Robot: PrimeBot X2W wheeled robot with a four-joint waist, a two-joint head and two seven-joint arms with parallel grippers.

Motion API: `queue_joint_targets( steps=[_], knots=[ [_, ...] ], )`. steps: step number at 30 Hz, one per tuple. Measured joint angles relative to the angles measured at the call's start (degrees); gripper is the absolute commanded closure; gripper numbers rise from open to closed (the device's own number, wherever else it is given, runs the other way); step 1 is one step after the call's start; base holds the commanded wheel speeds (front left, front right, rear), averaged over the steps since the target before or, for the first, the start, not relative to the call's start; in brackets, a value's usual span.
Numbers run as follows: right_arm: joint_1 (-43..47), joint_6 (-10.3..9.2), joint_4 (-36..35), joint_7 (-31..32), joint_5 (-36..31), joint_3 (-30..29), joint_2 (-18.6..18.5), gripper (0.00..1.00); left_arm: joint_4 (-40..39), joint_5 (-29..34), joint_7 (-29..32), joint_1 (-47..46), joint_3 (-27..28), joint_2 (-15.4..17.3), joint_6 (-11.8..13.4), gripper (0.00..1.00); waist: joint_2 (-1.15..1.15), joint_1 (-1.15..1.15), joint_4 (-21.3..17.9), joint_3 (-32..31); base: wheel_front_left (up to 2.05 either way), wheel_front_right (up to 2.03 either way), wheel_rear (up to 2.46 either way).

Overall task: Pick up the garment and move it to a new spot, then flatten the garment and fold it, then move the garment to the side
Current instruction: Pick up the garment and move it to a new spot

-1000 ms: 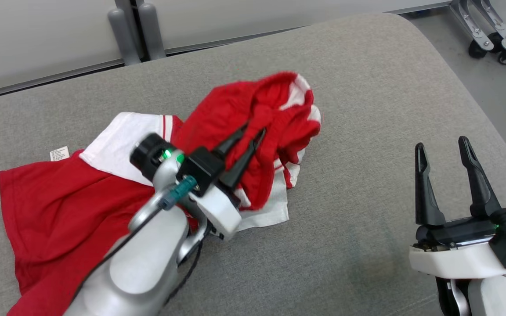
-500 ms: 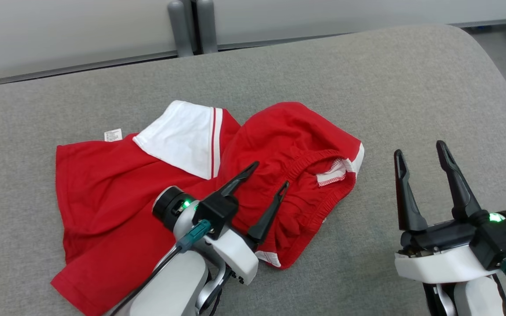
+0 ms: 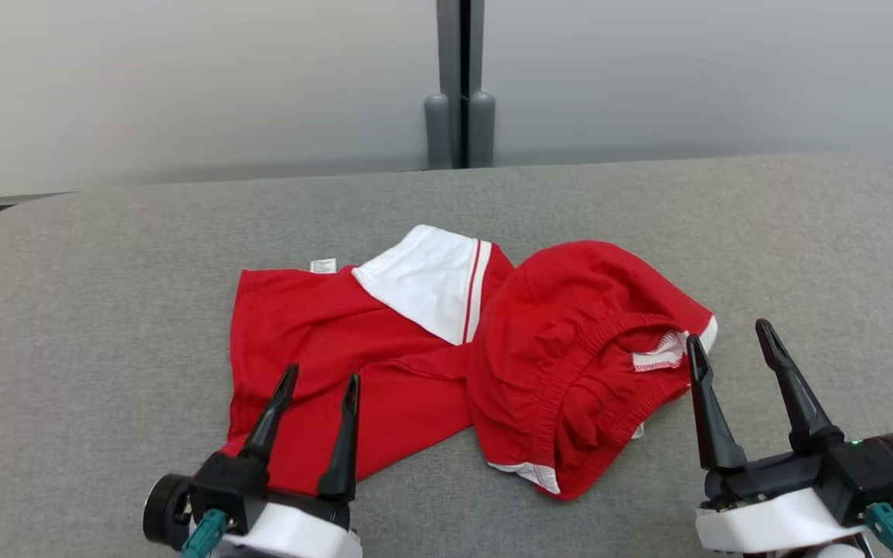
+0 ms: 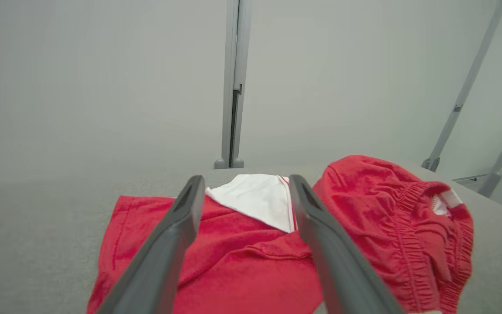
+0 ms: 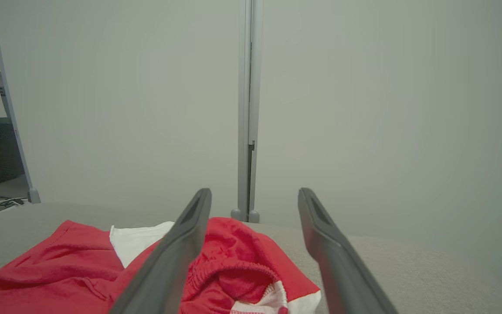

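The garment (image 3: 415, 356) is a pair of red shorts with white panels, lying crumpled on the grey padded table (image 3: 105, 271). Its right part bunches up with the elastic waistband showing. My left gripper (image 3: 316, 381) is open, its fingertips over the garment's near left edge, holding nothing. My right gripper (image 3: 725, 335) is open just right of the bunched part. The left wrist view shows the garment (image 4: 242, 257) spread beyond the open fingers (image 4: 177, 226). In the right wrist view the garment (image 5: 233, 266) lies low and left, behind the left finger (image 5: 185, 235).
A pale wall with a grey vertical post (image 3: 460, 85) rises behind the table's far edge. Bare grey padding runs around the garment on every side. Metal frame legs (image 4: 464, 91) stand beyond the table's right end in the left wrist view.
My left gripper opened and let go of the bunched garment, which dropped still bunched, then drew back toward the near edge. The head camera turned, shifting the whole picture.
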Motion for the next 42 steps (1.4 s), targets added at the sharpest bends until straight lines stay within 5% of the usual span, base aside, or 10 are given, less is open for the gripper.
queue_joint_targets(
  steps=[12,25,34,39,40,42],
  knots=[
    [1.38,0.00,0.55,0.00,-0.53,1.51,0.01,0.00,7.65,2.36,0.01,1.46,2.02,-0.56,-2.83,0.00,0.00,0.00,2.99,-3.51,0.00,0.00,0.00],
    [-1.90,0.00,-1.70,0.00,-2.33,-0.22,-0.03,0.00,32.60,1.03,3.65,-20.65,-4.30,-0.70,-8.11,0.00,0.00,0.00,-0.43,5.32,0.00,0.00,0.00],
    [-5.34,0.01,-3.80,0.00,-1.96,-1.42,-0.07,0.00,45.25,1.86,8.46,-31.87,-7.19,-0.26,-9.09,0.00,0.00,0.00,-3.98,11.91,0.00,0.00,0.00],
    [-6.03,0.00,-4.24,0.00,-1.62,-1.76,-0.04,0.00,48.02,2.34,5.63,-35.61,-7.97,-0.22,-8.96,0.00,0.00,0.00,-5.56,14.60,0.00,0.00,0.00],
    [-6.28,0.00,-4.24,0.00,-1.52,-1.79,-0.04,0.00,49.35,2.38,5.01,-36.70,-8.44,-0.24,-8.98,0.93,0.00,0.00,-6.05,15.14,0.00,0.00,0.00],
    [-6.49,0.00,-4.20,0.00,-1.18,-1.77,-0.04,0.00,50.35,2.34,3.77,-37.29,-8.68,-0.27,-9.01,1.00,0.00,0.00,-6.35,15.32,0.00,0.00,0.00]
  ],
)
